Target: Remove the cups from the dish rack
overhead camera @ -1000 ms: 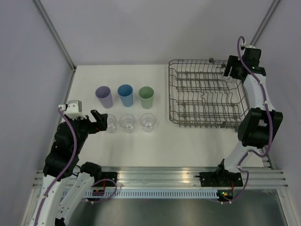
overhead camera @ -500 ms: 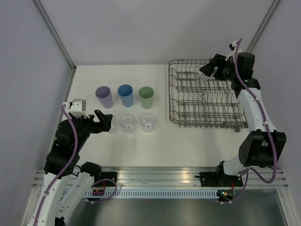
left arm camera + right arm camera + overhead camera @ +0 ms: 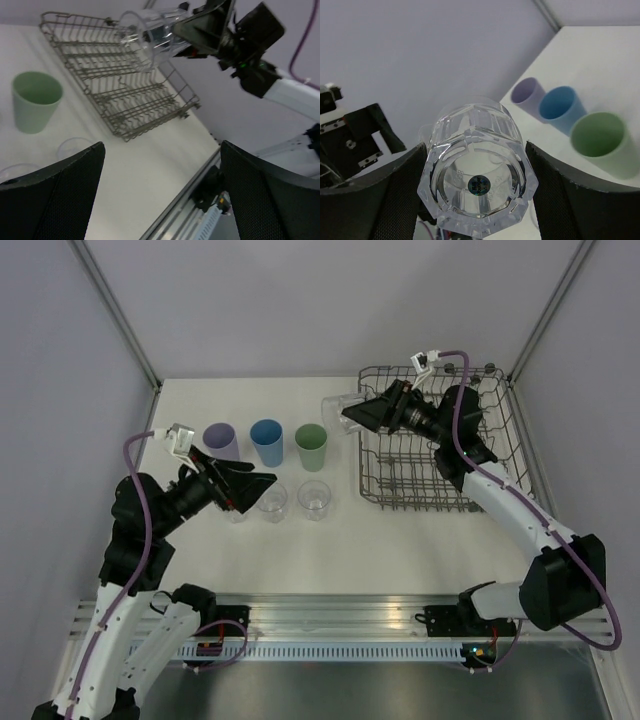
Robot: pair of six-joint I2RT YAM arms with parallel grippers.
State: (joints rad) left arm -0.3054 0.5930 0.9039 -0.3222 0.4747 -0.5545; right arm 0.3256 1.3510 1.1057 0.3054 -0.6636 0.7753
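Note:
My right gripper (image 3: 357,415) is shut on a clear glass (image 3: 335,407), held on its side in the air just past the left edge of the grey wire dish rack (image 3: 362,455). In the right wrist view the glass (image 3: 476,175) shows its base, clamped between both fingers (image 3: 400,192). The lavender (image 3: 221,445), blue (image 3: 267,441) and pale green (image 3: 311,446) tumblers stand in a row. Clear glasses (image 3: 315,499) stand in front of them, the leftmost partly hidden. My left gripper (image 3: 258,483) is open and empty above them. No cup shows in the rack.
The white table ends at an aluminium rail (image 3: 400,615) by the arm bases. Grey walls with frame posts (image 3: 115,315) close in the left, back and right. The rack (image 3: 115,95) fills the back of the table's right half.
My right gripper has carried the clear glass from the rack's far right corner leftward to beyond its left edge. My left gripper has swung right, out over the row of clear glasses.

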